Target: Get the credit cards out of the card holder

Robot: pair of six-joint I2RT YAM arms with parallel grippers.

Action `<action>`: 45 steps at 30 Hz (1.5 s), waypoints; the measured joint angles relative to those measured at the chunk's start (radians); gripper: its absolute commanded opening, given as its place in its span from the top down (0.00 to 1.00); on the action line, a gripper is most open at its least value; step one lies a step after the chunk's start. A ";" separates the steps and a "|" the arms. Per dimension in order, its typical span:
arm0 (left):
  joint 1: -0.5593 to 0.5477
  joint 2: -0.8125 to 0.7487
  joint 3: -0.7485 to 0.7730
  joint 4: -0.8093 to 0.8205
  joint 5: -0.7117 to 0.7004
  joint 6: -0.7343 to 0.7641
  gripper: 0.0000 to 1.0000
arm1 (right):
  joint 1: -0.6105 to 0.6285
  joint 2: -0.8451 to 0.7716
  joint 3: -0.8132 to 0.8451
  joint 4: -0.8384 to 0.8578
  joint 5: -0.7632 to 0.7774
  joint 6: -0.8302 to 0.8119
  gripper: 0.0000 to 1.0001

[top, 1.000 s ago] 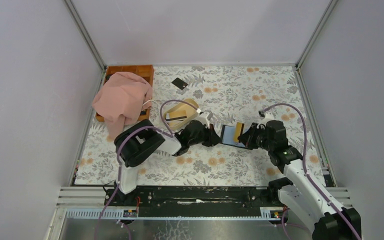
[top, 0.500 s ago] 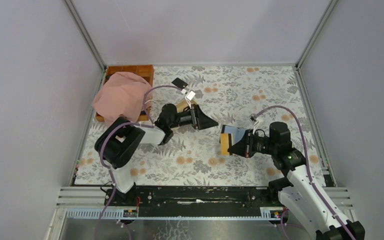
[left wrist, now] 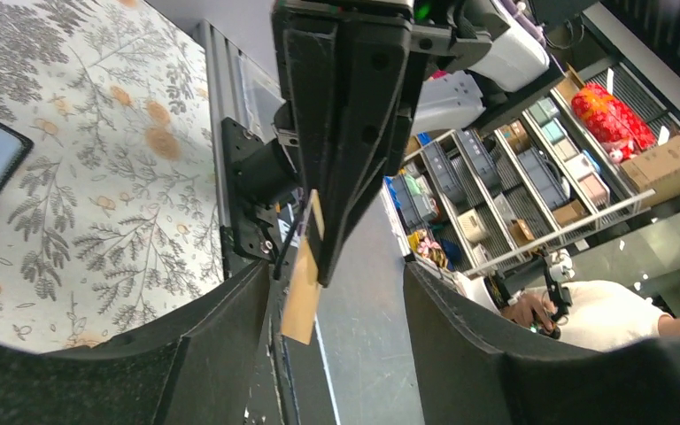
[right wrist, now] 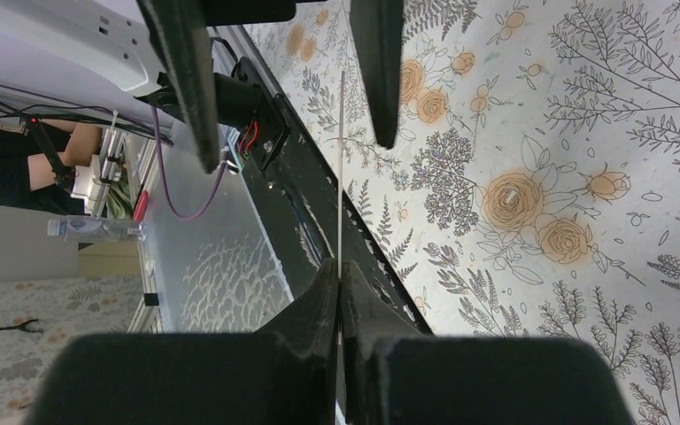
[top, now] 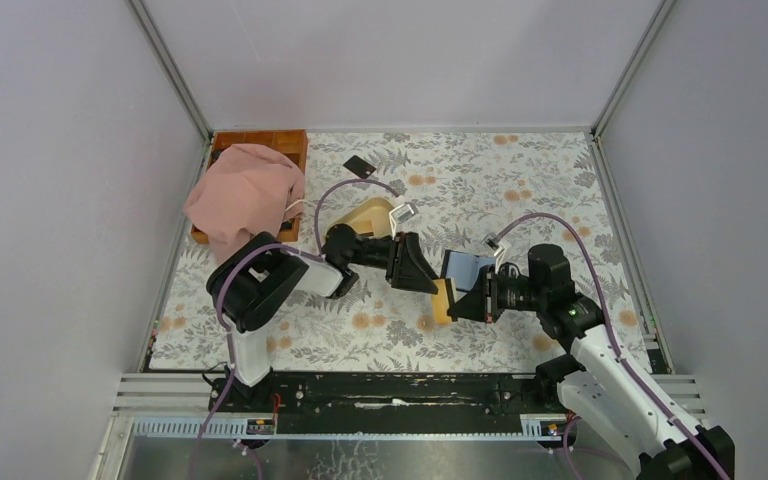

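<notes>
left gripper [top: 425, 277]: jaws spread, one finger each side of tan card [top: 443, 301], not touching | right gripper [top: 468, 296]: pinched shut on tan card, held up above mat, card holder lying near centre of mat [top: 520, 190] | black card [top: 358, 166]: flat on mat, 11 o'clock of holder

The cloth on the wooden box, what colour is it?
Pink. The cloth shows best in the top external view.

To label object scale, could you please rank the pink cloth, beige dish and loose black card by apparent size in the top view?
Largest: pink cloth.
Middle: beige dish, only partly visible.
Smallest: black card, clearly.
</notes>
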 measured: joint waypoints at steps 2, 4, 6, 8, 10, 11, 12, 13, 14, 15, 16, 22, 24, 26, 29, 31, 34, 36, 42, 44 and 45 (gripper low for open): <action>-0.003 -0.008 0.000 0.005 0.022 -0.008 0.53 | 0.003 0.006 0.000 0.000 0.001 0.000 1.00; -0.005 -0.011 0.000 0.009 0.042 -0.010 0.71 | 0.004 0.010 0.000 0.000 0.004 0.000 1.00; -0.010 -0.011 0.000 0.011 0.058 -0.011 0.73 | 0.006 0.010 0.000 0.001 0.000 0.000 1.00; -0.015 -0.011 0.000 0.011 0.073 -0.011 0.71 | 0.009 0.008 0.000 0.000 -0.005 -0.001 1.00; -0.027 -0.011 0.000 0.012 0.084 -0.010 0.73 | 0.010 0.007 0.000 -0.003 -0.021 -0.001 1.00; -0.033 -0.011 0.001 0.012 0.089 -0.010 0.80 | 0.012 0.008 0.000 -0.005 -0.026 -0.002 1.00; -0.041 -0.011 0.003 0.012 0.095 -0.010 0.89 | 0.014 0.007 0.000 -0.008 -0.032 -0.002 1.00; -0.044 -0.011 0.005 0.011 0.098 -0.010 0.98 | 0.015 0.007 0.000 -0.010 -0.039 -0.002 1.00; -0.047 -0.011 0.006 0.010 0.102 -0.009 1.00 | 0.016 0.005 0.000 -0.011 -0.051 -0.003 1.00; -0.047 -0.011 0.008 0.008 0.104 -0.002 1.00 | 0.017 0.002 0.000 -0.011 -0.060 -0.002 1.00; -0.047 -0.010 0.008 0.006 0.105 0.002 1.00 | 0.019 -0.003 0.001 -0.011 -0.064 -0.003 0.95; -0.034 -0.010 0.011 0.013 0.084 -0.006 1.00 | 0.019 -0.050 0.001 -0.019 0.005 -0.006 0.47; -0.019 -0.010 0.010 0.014 0.052 -0.015 1.00 | 0.019 -0.088 0.000 -0.016 0.058 -0.001 0.43; 0.007 -0.010 -0.002 0.019 -0.005 -0.018 1.00 | 0.019 -0.141 -0.002 -0.003 0.111 0.012 0.43; 0.030 -0.021 -0.050 0.019 -0.124 -0.016 1.00 | 0.019 -0.232 -0.039 0.076 0.185 0.065 0.43; 0.028 -0.048 -0.096 0.019 -0.214 -0.009 1.00 | 0.019 -0.292 -0.092 0.164 0.236 0.121 0.43; 0.014 -0.119 -0.158 0.020 -0.346 0.018 1.00 | 0.019 -0.332 -0.172 0.279 0.298 0.202 0.46; -0.002 -0.187 -0.207 0.023 -0.443 0.045 1.00 | 0.019 -0.344 -0.227 0.358 0.332 0.254 0.48; -0.051 -0.311 -0.261 0.046 -0.631 0.115 1.00 | 0.019 -0.328 -0.328 0.582 0.396 0.369 0.51; -0.066 -0.319 -0.270 0.049 -0.677 0.130 1.00 | 0.019 -0.293 -0.329 0.673 0.396 0.400 0.52; -0.071 -0.320 -0.276 0.050 -0.695 0.135 1.00 | 0.019 -0.275 -0.329 0.726 0.393 0.415 0.52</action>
